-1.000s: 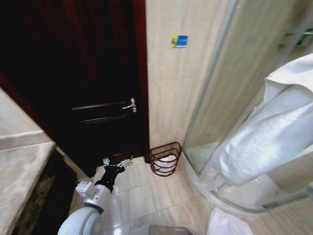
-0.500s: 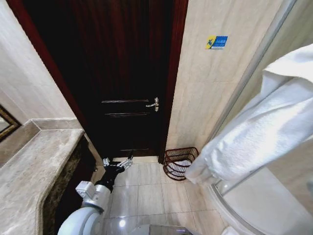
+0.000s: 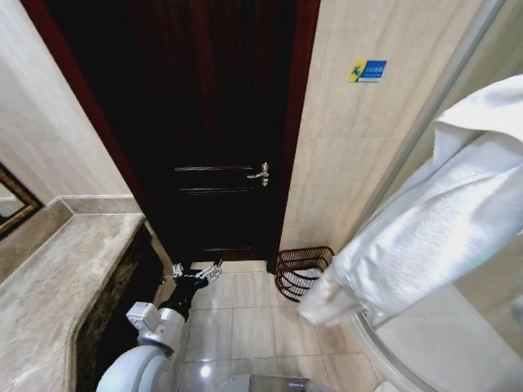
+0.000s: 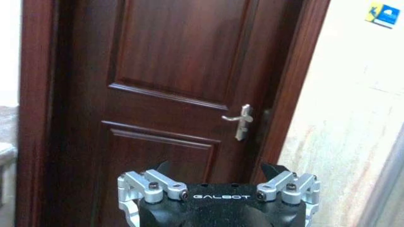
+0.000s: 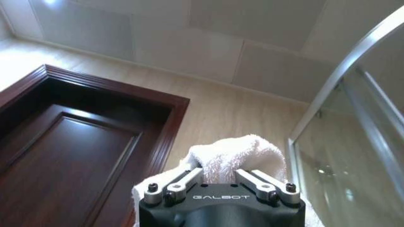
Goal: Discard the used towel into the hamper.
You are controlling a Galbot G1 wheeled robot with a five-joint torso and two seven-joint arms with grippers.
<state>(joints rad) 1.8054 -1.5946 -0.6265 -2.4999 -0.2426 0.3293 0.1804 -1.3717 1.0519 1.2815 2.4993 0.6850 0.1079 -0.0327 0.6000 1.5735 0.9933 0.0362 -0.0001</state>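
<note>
While the right gripper [image 5: 218, 182] stays out of the head camera's sight behind its own load, the wrist view settles its state: both fingers [image 5: 183, 180] pinch in on a bunch of white towel [image 5: 230, 153], the cloth bulging up between and past them. Grip closed on the towel, held high, ceiling panels beyond it. Likely carried raised so the hanging length clears the floor while the robot moves.

Head view: the towel [image 3: 425, 220] drapes as a wide white sweep down from that raised hold, its lower tip hanging just above and slightly beside the hamper [image 3: 302, 272]. Hamper sits on the tiled floor, well below the right gripper, tucked into the corner between the door frame and the beige tile wall. Something pale already lies inside it; cannot tell what.

Left gripper [image 3: 196, 273] is low and forward, well apart from the towel, fingers spread open, nothing between them. It points at the dark wooden door [image 4: 170, 94], lever handle [image 4: 240, 120] ahead and above it. Seems parked, kept clear of the working side.

Judgement: towel in hand but not yet over the basket mouth; the hold needs to come down and closer before release.
</note>
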